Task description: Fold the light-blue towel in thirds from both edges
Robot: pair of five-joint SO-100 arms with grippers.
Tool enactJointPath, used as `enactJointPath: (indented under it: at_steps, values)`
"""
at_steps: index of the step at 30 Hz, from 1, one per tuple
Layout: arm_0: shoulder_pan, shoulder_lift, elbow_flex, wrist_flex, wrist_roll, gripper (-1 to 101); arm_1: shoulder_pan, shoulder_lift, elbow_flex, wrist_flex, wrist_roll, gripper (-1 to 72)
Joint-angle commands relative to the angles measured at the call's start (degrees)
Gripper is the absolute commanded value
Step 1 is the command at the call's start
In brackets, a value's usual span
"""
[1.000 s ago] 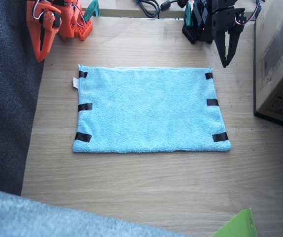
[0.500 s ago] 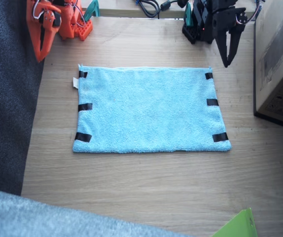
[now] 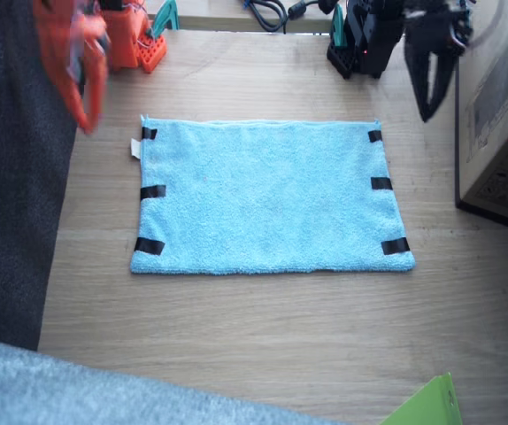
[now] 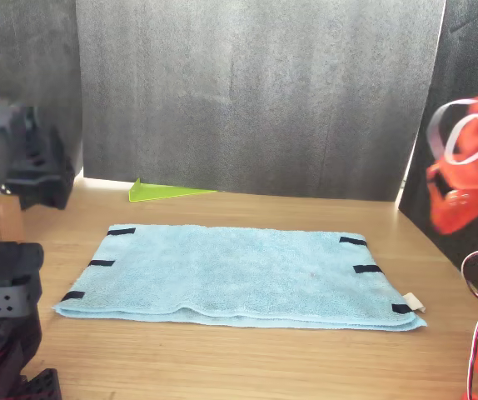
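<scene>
The towel (image 3: 267, 197) lies flat and doubled in the middle of the wooden surface (image 3: 263, 336), long sides running across the fixed view. Three short black tape strips mark each short side: one set (image 3: 150, 191) near the right arm, the other (image 3: 381, 183) near the left arm. A small white tag (image 3: 135, 148) sticks out at the corner on the right arm's side. In the front view the towel (image 4: 239, 273) shows a slight ripple along its near long edge.

The orange right arm's fingers (image 3: 84, 84) hang above the surface just off the towel's far corner, blurred, so I cannot tell whether they are apart or together. The black left arm's fingers (image 3: 431, 93) point down beyond the other far corner, not touching the towel; they look together at the tips, a narrow gap showing only higher up.

A cardboard box (image 3: 502, 106) stands at the surface's edge beside the left arm. A green sheet (image 3: 427, 405) pokes in at the near corner.
</scene>
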Motion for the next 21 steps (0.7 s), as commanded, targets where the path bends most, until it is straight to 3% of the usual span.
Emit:
enactJointPath:
  at_steps: [1, 9, 21]
  values:
    - [1.14, -0.88, -0.62, 0.09, 0.53, 0, 4.31, -6.06, -4.75, 2.2, 1.14, 0.0]
    - [1.49, 1.05, 1.76, 0.7, 1.85, 6, 5.62, -11.95, -6.77, 2.2, 2.72, 11.1]
    - [-0.88, 0.97, 2.46, 0.79, 1.41, 9, 8.61, -12.22, -6.86, 3.08, 4.57, 19.5]
